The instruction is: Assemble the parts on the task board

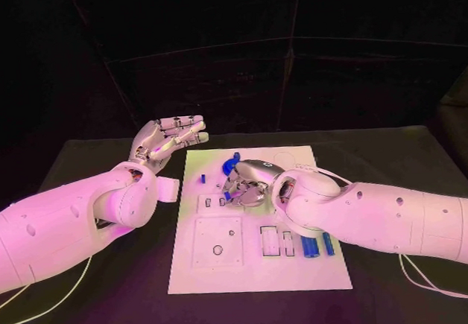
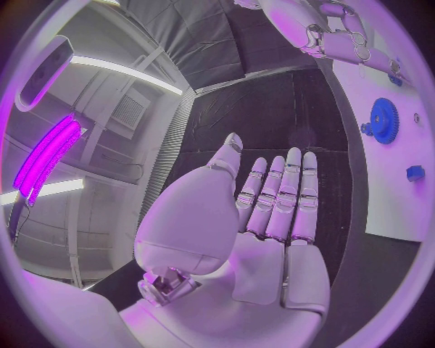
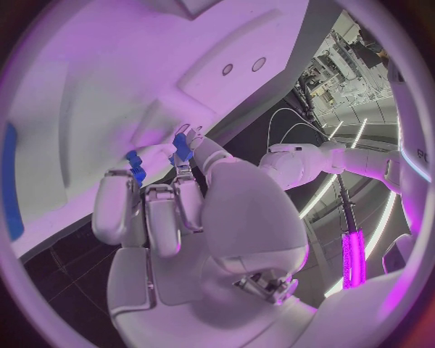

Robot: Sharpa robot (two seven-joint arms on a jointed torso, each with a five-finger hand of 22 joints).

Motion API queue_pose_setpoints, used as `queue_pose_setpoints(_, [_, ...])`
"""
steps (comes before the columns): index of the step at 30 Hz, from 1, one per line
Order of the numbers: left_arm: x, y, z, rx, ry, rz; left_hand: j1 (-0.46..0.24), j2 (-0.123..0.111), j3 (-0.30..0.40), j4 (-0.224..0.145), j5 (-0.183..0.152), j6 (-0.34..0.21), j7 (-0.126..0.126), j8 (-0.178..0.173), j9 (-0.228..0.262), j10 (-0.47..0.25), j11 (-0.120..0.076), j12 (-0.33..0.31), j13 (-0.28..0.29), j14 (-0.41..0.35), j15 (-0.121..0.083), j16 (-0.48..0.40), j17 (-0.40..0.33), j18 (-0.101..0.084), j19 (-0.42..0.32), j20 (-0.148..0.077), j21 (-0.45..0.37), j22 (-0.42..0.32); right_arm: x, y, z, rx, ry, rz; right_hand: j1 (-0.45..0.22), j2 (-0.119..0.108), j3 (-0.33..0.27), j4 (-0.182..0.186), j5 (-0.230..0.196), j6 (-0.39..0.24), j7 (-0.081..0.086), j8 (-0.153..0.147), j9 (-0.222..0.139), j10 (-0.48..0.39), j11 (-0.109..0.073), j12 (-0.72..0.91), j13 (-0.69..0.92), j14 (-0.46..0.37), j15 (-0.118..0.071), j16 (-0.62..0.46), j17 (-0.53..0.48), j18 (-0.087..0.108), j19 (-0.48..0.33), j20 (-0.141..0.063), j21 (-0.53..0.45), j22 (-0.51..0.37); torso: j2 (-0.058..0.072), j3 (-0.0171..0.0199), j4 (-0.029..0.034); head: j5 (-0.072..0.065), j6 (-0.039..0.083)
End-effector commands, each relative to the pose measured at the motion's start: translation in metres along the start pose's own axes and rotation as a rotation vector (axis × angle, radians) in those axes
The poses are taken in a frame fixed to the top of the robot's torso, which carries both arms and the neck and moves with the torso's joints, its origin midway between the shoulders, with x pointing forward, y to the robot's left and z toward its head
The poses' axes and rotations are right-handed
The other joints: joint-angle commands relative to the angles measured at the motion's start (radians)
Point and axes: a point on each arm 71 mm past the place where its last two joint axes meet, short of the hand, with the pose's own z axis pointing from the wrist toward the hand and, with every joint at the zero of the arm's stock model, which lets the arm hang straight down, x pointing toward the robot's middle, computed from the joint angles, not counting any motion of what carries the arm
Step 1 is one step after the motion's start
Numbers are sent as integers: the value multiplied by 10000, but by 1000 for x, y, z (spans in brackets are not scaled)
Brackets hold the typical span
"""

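Note:
The white task board (image 1: 258, 268) lies in the middle of the black table. My right hand (image 1: 249, 183) is bent down over the board's middle. In the right wrist view it (image 3: 172, 210) pinches a small blue part (image 3: 183, 146) between thumb and a finger, well above the board's surface. A second small blue part (image 3: 136, 165) sits by another fingertip. My left hand (image 1: 168, 140) hovers off the board's far left corner, palm sideways and fingers straight (image 2: 272, 210), holding nothing. A blue gear (image 1: 230, 164) (image 2: 384, 120) stands on the board's far end, with a small blue piece (image 1: 204, 178) (image 2: 415, 172) near it.
Two blue bars (image 1: 310, 246) (image 1: 328, 243) lie side by side at the board's right edge, under my right forearm. Rectangular recesses (image 1: 218, 241) mark the board's near left part. Black table (image 1: 104, 305) surrounds the board.

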Motion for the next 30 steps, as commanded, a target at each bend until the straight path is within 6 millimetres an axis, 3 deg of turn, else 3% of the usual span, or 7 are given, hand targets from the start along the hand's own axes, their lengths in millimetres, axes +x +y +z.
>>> queue_pose_setpoints(1, [2,-1,1,44,166,-49,-2,132,16,-49,2,84,380,46,8,65,32,21,2,71,12,-7,-9,176,62,5,-42,-13,3,1,1,138,66,-536,-153,-14,78,0,-58,113,-72,15,15,-41,20,-49,154,733,-46,-16,1127,-149,-44,-31,-26,-3,-6,0,-4,7,-34])
queue_pose_setpoints(18, [1,0,2,20,158,-43,-6,133,15,-54,1,85,382,42,7,65,32,20,0,73,12,-7,-10,176,64,5,-42,-15,9,-3,1,401,298,-603,-252,-73,97,3,-69,90,-64,-12,8,-50,25,-68,138,730,-40,-24,1110,-146,-49,-24,-34,-16,2,-4,-7,8,-78])
queue_pose_setpoints(30, [0,0,2,5,137,-30,-6,133,15,-54,1,85,382,42,7,65,32,20,0,73,12,-7,-10,176,64,5,-42,-15,14,-4,1,580,871,-834,-600,-422,35,16,6,-194,54,-214,-55,-199,124,-262,-49,711,35,-65,1026,-125,-116,34,-103,-143,0,1,-5,16,-116])
